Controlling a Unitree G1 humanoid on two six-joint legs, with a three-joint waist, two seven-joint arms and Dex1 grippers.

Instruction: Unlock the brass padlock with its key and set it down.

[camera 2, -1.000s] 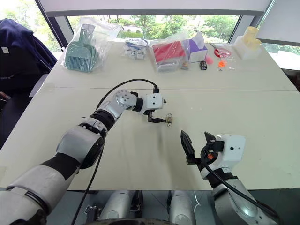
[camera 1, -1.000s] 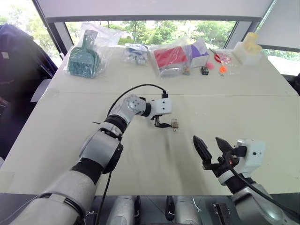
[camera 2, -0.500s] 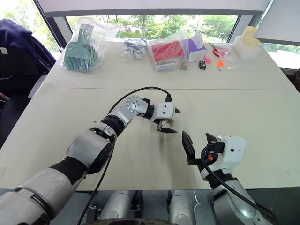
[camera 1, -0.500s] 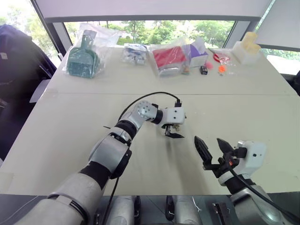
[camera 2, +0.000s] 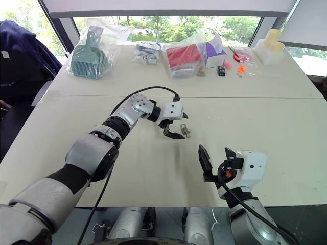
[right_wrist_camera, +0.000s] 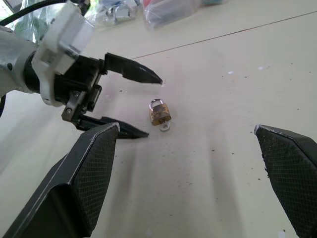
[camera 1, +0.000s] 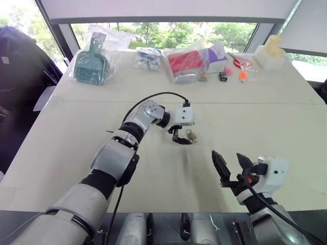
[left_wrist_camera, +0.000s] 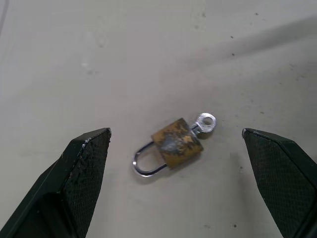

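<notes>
One small brass padlock with a silvery shackle (left_wrist_camera: 174, 145), a silver key (left_wrist_camera: 204, 122) in its base, lies on the pale table (camera 1: 255, 117) between the spread black fingers of the left gripper (camera 1: 185, 137), untouched. The right gripper (camera 1: 231, 167) hangs nearby, two fingers wide apart, empty.

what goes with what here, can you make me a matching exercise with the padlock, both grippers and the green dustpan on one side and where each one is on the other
Things:
1. brass padlock
2. left gripper
3. right gripper
4. green dustpan

Places or states:
A. bagged in clear plastic at the table's far edge
B. open, near the table's near edge, apart from the lock
C. flat on the table, key in its body
D. open, fingers either side of the lock

Pairs: 1-C, 2-D, 3-B, 4-A
</notes>
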